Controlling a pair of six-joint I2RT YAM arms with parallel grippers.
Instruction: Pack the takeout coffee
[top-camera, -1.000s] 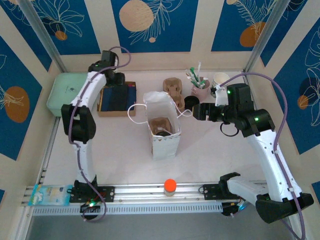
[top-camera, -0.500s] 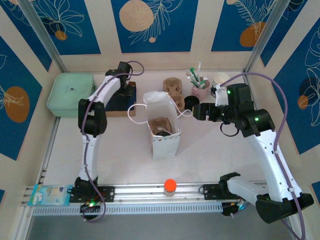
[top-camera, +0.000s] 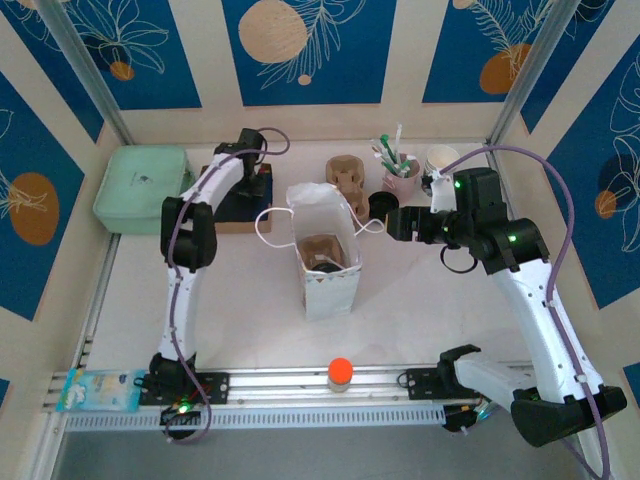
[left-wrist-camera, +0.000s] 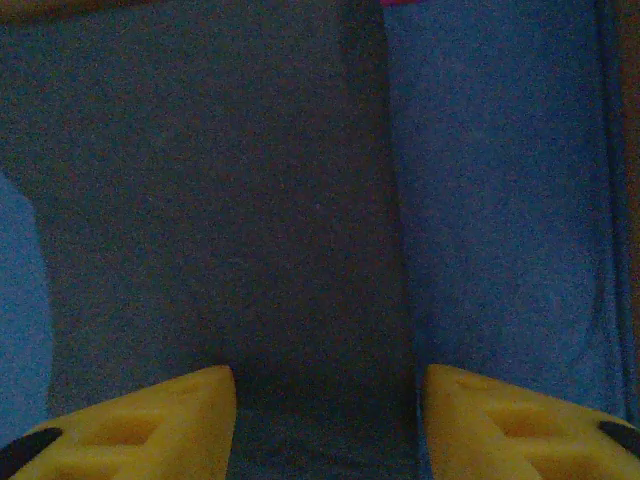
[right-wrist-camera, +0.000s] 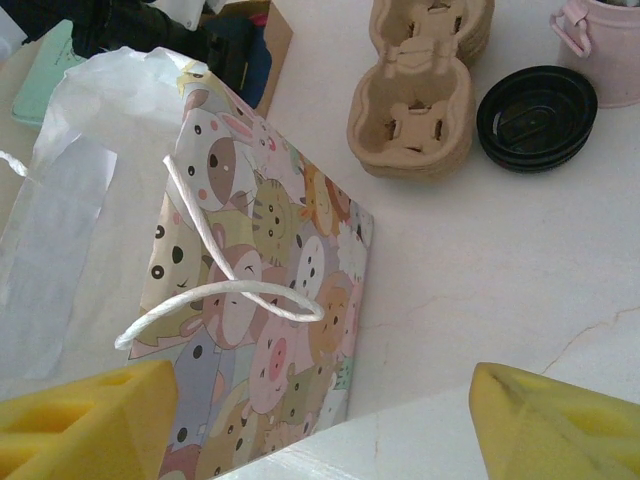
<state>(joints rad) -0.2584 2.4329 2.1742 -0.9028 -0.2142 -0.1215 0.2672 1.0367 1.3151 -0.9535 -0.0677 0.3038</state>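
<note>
The patterned paper bag (top-camera: 325, 255) stands open mid-table with a brown pulp carrier (top-camera: 322, 250) inside it. A dark round shape (top-camera: 326, 266) sits in that carrier; I cannot tell whether it is the takeout coffee. My right gripper (top-camera: 392, 222) hangs open just right of the bag, and its wrist view shows its jaws (right-wrist-camera: 320, 400) wide apart, nothing between them, facing the bag's side (right-wrist-camera: 270, 300) and white handle (right-wrist-camera: 220, 295). My left gripper (top-camera: 258, 185) is at the back over a box of dark blue napkins (top-camera: 235, 200). Its yellow fingers (left-wrist-camera: 150, 420) are apart, close above the blue surface (left-wrist-camera: 300, 200).
A stack of pulp carriers (top-camera: 345, 175) and black lids (top-camera: 380, 204) lie behind the bag. A pink mug of stirrers (top-camera: 402, 178) and stacked lidless cups (top-camera: 441, 158) stand at the back right. A green box (top-camera: 140, 187) is at the back left, an orange-capped bottle (top-camera: 340, 373) on the front rail.
My left gripper has lowered toward the napkins in the box, and its jaws have narrowed a little. The right arm and the bag have not moved.
</note>
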